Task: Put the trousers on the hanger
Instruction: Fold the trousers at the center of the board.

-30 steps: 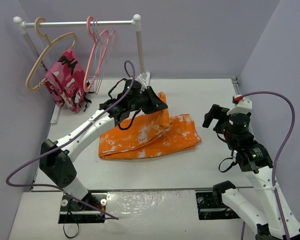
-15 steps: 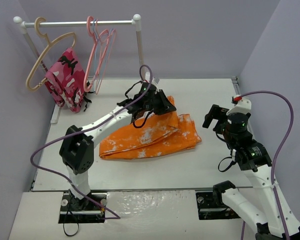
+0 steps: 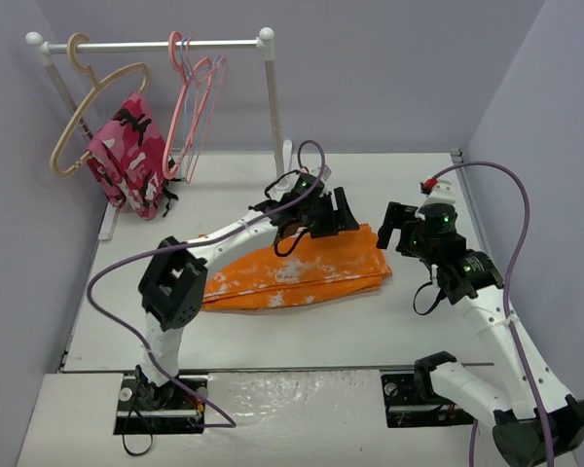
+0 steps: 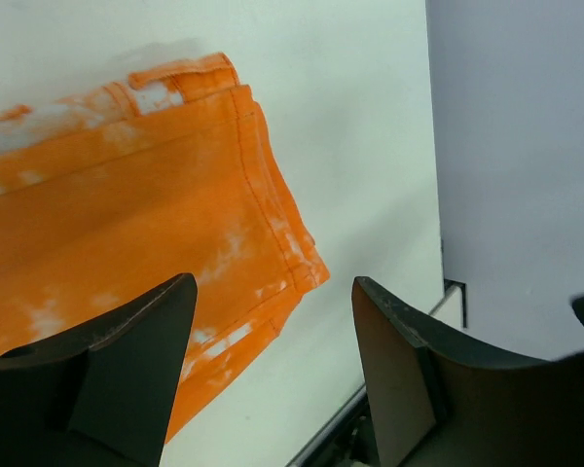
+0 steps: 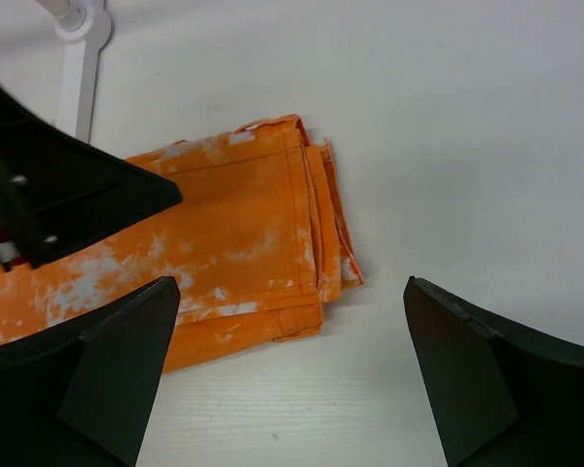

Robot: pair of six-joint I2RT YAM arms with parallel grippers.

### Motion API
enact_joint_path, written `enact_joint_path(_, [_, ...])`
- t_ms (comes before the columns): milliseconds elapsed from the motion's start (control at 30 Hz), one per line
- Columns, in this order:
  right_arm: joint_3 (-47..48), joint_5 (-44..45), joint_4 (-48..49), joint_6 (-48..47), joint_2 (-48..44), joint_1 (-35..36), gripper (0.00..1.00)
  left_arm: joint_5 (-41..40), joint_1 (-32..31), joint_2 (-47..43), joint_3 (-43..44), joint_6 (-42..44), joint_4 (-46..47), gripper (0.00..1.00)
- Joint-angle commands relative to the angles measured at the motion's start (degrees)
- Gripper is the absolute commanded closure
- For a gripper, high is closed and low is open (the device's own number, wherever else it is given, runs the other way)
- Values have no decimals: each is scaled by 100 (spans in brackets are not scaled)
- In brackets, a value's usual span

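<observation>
The orange trousers (image 3: 292, 274) with white blotches lie folded flat in the middle of the table. My left gripper (image 3: 333, 212) is open and empty, low over their far right end; its wrist view shows the folded end (image 4: 136, 224) between and beyond the open fingers (image 4: 273, 341). My right gripper (image 3: 397, 232) is open and empty, just right of the trousers' end (image 5: 234, 248), with white table between its fingers (image 5: 292, 360). The salmon-pink hanger (image 3: 178, 112) hangs on the rail at the back left, far from both grippers.
A white clothes rack (image 3: 156, 45) stands at the back left with a beige hanger (image 3: 88, 112), thin wire hangers (image 3: 210, 97) and a pink-red patterned garment (image 3: 128, 161). Its right post (image 3: 275, 107) stands just behind the left gripper. Purple walls enclose the table.
</observation>
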Motion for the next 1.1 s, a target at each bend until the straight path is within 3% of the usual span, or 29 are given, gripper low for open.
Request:
enact_joint_path(0, [216, -897, 579, -75, 554, -18, 6, -844, 208, -1852, -520, 1126, -612, 39])
enact_joint_path(100, [118, -1347, 923, 33, 991, -18, 19, -1176, 466, -2596, -1455, 1438, -892, 44])
enact_joint_path(200, [-129, -1725, 1512, 207, 1270, -18, 55, -1366, 838, -3100, -2301, 1783, -1123, 52])
enact_joint_path(300, [-463, -1941, 2175, 393, 1639, -21, 78, -1428, 1174, -3425, -3151, 1891, -1279, 63])
enact_joint_path(500, [-1438, -2136, 3603, 691, 2523, -206, 100, -1644, 1959, -3637, -4431, 1831, -1155, 78])
enact_joint_path(767, [-2426, -1817, 3797, 1292, 2972, -1177, 100, -1469, 2616, -3050, -5441, 1374, -734, 87])
enact_joint_path(1067, [-2118, -706, 2709, 1220, 3171, -1948, 100, -969, 1808, -2241, -5117, 1064, -273, 96])
